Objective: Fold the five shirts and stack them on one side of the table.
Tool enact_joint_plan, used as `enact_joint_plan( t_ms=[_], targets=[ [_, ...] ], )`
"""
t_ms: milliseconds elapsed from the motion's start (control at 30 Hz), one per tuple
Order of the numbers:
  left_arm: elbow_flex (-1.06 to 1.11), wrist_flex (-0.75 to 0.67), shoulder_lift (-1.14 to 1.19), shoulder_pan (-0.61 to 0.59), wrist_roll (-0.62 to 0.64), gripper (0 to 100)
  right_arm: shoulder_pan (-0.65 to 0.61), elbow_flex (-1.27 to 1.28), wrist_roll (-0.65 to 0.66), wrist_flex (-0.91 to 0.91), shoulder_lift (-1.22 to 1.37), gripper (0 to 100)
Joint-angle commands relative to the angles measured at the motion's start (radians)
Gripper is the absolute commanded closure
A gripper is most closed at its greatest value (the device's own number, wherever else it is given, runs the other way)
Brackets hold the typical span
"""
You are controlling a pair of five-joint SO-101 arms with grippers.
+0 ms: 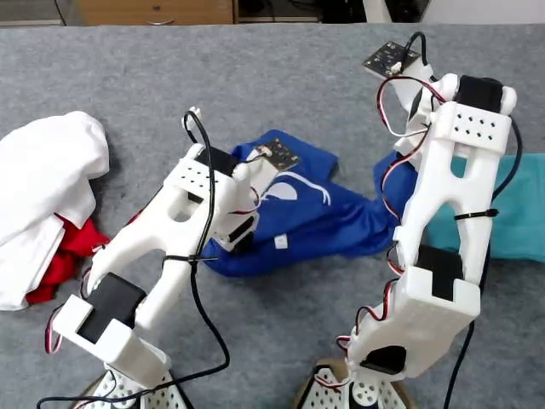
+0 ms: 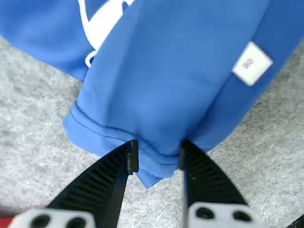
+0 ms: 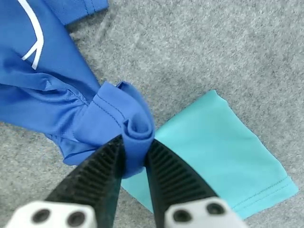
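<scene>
My right gripper (image 3: 136, 156) is clenched on a rolled fold of the blue shirt (image 3: 52, 99). My left gripper (image 2: 157, 159) is released, astride its hem.

The blue shirt (image 1: 332, 220) lies crumpled, stretched sideways, unfolded.

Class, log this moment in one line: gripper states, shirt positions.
left gripper: open, astride blue shirt hem | right gripper: shut on blue shirt | teal shirt: right side | white shirt on red shirt: heaped, left side
</scene>
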Motion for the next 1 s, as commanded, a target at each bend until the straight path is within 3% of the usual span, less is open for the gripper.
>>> enact_joint_plan(
  t_ms=[0,133,667,833,967],
  targets=[
    [-0.061,-0.002,-0.008,-0.008,-0.011,95,-0.004,-0.033,-0.011,0.003,-0.033,99.7],
    [-0.052,-0.002,-0.008,-0.003,-0.061,98,-0.004,-0.033,-0.011,0.003,-0.033,99.7],
    [-0.029,-0.029,0.005,-0.014,-0.06,97,-0.004,-0.033,-0.011,0.003,-0.033,99.7],
    [-0.041,-0.083,0.068,-0.049,-0.017,85,-0.004,-0.033,-0.011,0.003,-0.033,99.7],
    [-0.092,-0.095,0.111,-0.1,-0.002,83,-0.002,-0.031,-0.011,0.003,-0.033,99.7]
  ],
)
